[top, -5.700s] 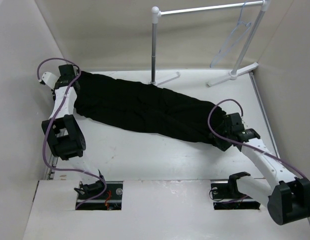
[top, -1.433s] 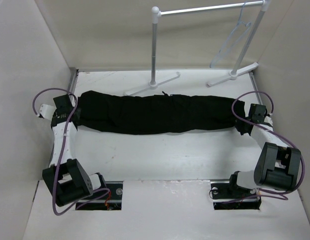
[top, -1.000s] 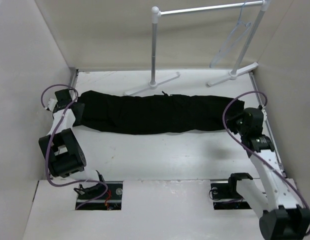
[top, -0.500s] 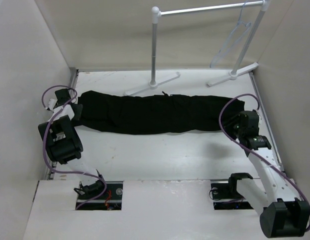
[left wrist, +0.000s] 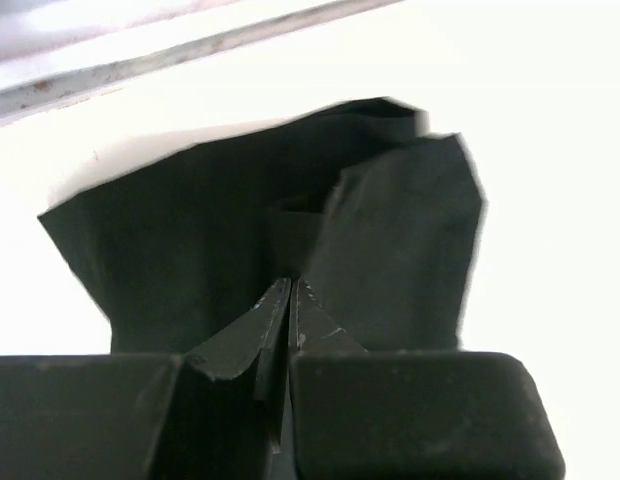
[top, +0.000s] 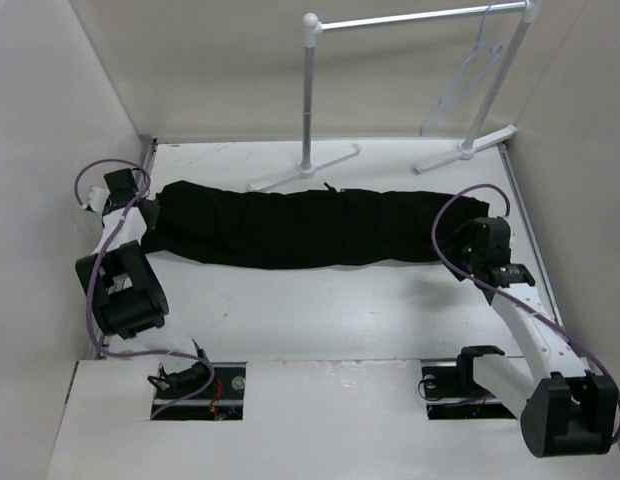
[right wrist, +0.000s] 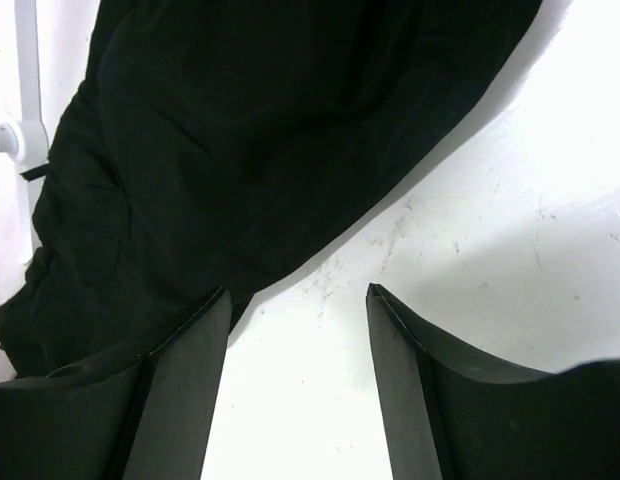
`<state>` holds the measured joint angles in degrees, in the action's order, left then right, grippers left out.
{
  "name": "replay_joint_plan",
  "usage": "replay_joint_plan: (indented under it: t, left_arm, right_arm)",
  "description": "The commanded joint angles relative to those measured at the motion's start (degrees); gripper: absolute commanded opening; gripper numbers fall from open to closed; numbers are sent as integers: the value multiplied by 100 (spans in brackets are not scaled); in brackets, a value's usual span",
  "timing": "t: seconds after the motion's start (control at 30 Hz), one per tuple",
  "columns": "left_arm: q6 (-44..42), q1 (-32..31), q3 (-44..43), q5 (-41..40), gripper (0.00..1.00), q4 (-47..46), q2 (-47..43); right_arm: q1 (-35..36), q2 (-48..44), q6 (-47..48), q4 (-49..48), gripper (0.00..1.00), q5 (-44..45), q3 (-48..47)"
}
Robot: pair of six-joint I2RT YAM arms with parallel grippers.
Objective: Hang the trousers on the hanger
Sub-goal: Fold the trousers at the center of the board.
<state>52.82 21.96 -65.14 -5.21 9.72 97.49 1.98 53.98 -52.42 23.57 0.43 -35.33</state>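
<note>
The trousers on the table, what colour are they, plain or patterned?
Plain black trousers, with no pattern, seen best in the top external view.

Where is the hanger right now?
Top external view, far right: the hanger hangs from the rail stand bar, beside its right post, beyond the right end of the trousers.

No text, label, brand, number or sign can be read anywhere in any of these three views.
</note>
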Motion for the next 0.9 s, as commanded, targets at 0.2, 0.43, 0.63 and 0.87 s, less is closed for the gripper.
replay_joint_plan:
  t: [0.2,0.43,0.63,0.87]
  left_arm:
    - [-271,111,492,-454,0,373,-2137]
    - [-606,331,1495,-998,5,374,-2394]
    - [-518,630,1786,-991,26,-49,-2006]
    - [-386,605,1023,-762,51,83,-2191]
  right_arm:
    - [158,508,74,-687,66,-201,-131]
    - [210,930,74,-679,69,-394,-536]
    - [465,834,48,-608,70,-368,-659]
    - [466,606,66,-590,71,-368,-572]
